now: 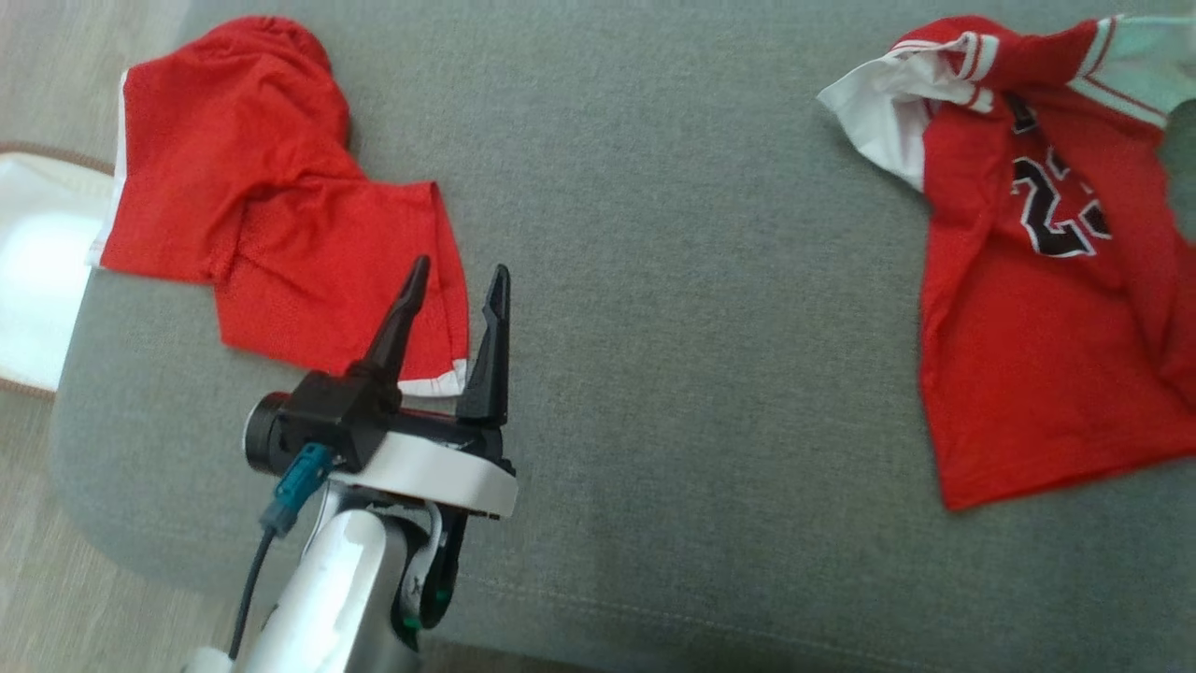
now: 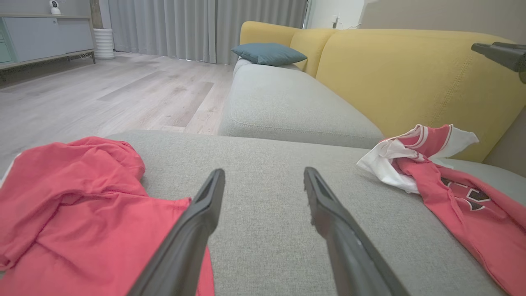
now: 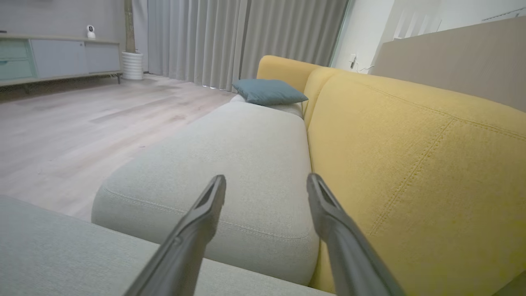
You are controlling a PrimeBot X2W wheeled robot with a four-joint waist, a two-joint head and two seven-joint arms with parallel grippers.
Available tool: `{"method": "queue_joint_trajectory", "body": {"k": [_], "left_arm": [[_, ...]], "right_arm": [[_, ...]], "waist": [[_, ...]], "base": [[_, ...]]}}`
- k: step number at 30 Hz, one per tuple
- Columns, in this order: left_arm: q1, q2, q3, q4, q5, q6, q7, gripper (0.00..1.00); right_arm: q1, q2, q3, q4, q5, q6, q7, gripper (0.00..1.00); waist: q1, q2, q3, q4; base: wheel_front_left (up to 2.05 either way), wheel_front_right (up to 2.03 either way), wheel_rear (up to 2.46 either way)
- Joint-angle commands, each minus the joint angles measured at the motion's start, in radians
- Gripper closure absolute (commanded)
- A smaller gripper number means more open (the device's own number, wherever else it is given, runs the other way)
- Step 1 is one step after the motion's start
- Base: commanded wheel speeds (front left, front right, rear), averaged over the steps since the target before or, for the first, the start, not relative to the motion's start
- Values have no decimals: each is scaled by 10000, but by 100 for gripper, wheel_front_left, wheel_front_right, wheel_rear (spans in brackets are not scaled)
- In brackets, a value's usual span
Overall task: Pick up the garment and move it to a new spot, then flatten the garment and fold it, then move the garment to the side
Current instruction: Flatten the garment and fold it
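Two red garments lie on the grey cushion [image 1: 673, 280]. A crumpled red mesh garment [image 1: 262, 196] with white trim sits at the left, also seen in the left wrist view [image 2: 74, 205]. A red jersey [image 1: 1037, 308] with a black number and white sleeve lies rumpled at the right, its collar end bunched up [image 2: 415, 160]. My left gripper [image 1: 458, 273] stands open over the mesh garment's lower right corner, nothing between its fingers [image 2: 263, 172]. My right gripper [image 3: 267, 179] is open and empty, up in the air, facing the sofa; one of its fingers [image 2: 499, 53] shows above the jersey.
A yellow backrest [image 3: 411, 164] rises behind the grey seat [image 3: 230, 164], with a blue pillow [image 3: 269, 91] at its far end. Wooden floor [image 2: 102, 90] lies to the left, with a cabinet [image 2: 45, 39] by the wall. A white mat [image 1: 37, 271] lies beside the cushion's left edge.
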Motion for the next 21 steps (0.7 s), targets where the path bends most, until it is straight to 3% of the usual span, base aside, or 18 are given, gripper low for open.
{"method": "queue_joint_trajectory", "body": {"k": [1,5,10,21], "left_arm": [[-227,43,419,-261,60,25,-49,0],[-56,43,681,-246,164,5,-49,0],[183,43,880,-253,252,-22,-49,0],[828,43,1197,-347,383,-54,-49,0]], "right_arm": [[202,473,-47,-170,-20,65,-494,0],[1030,1378,130,-315,212,65,-1321,0],[2188,2122,390,-1098,554,65,-1570,0],[6703,3470,441,-4549,596,65,-1639,0]], "waist": [[0,0,-249,-178],[0,0,-776,-565],[0,0,-1240,-885],[0,0,-2033,-1596]], "base": [[0,0,0],[0,0,0],[0,0,0],[0,0,0]]}}
